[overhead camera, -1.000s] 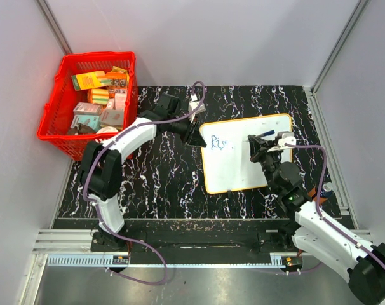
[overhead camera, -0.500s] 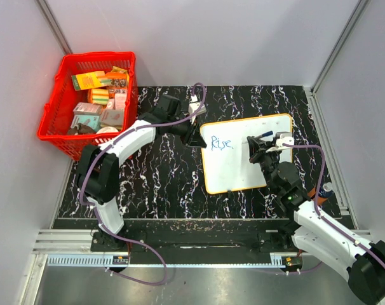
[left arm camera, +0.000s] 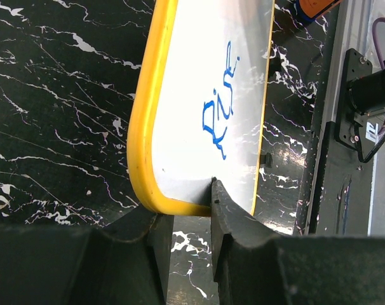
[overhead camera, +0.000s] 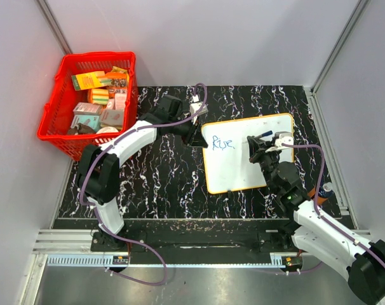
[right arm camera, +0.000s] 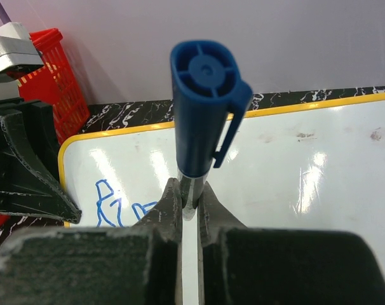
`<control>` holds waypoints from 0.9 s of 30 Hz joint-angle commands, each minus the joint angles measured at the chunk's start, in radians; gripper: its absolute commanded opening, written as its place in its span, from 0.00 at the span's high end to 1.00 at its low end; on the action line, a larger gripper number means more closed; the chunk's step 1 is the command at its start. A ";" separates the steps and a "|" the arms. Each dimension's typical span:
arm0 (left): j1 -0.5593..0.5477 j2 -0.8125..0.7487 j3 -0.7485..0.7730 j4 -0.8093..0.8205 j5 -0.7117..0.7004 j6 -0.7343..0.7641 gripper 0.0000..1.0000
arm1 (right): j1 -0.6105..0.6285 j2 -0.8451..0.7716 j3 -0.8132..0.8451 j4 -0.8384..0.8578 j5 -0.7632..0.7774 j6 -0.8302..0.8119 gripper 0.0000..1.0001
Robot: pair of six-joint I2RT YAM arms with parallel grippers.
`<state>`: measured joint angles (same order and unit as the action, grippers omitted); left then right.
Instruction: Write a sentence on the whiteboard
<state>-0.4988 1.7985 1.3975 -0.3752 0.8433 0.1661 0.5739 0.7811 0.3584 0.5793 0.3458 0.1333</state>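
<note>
While the whiteboard (overhead camera: 243,168) is held at a slant above the black marbled table (overhead camera: 154,184), toward 3 o'clock of centre, its yellow rim at the 9 o'clock edge is pinched between the jaws of the left gripper (overhead camera: 196,135). A blue marker (right arm camera: 202,108) is clamped by the closed right gripper (right arm camera: 189,210) over the board's 3 o'clock half. Of the sentence (overhead camera: 222,144), only "Rise" is written, near the board's 10 o'clock corner. A red basket (overhead camera: 59,141) is seen at 10 o'clock.
</note>
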 commanded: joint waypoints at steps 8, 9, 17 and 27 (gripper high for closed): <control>-0.043 0.053 -0.068 -0.082 -0.234 0.197 1.00 | -0.005 0.021 0.048 0.007 -0.028 -0.017 1.00; -0.043 0.055 -0.068 -0.082 -0.234 0.197 1.00 | -0.005 0.021 0.054 -0.004 -0.034 -0.015 1.00; -0.043 0.055 -0.068 -0.082 -0.239 0.196 1.00 | -0.005 0.024 0.128 -0.075 -0.025 -0.043 1.00; -0.044 0.058 -0.069 -0.082 -0.243 0.197 1.00 | -0.072 0.087 0.152 -0.065 -0.102 0.011 1.00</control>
<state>-0.5026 1.7988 1.3914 -0.3721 0.8146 0.1638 0.5488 0.8707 0.4664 0.4980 0.3099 0.1123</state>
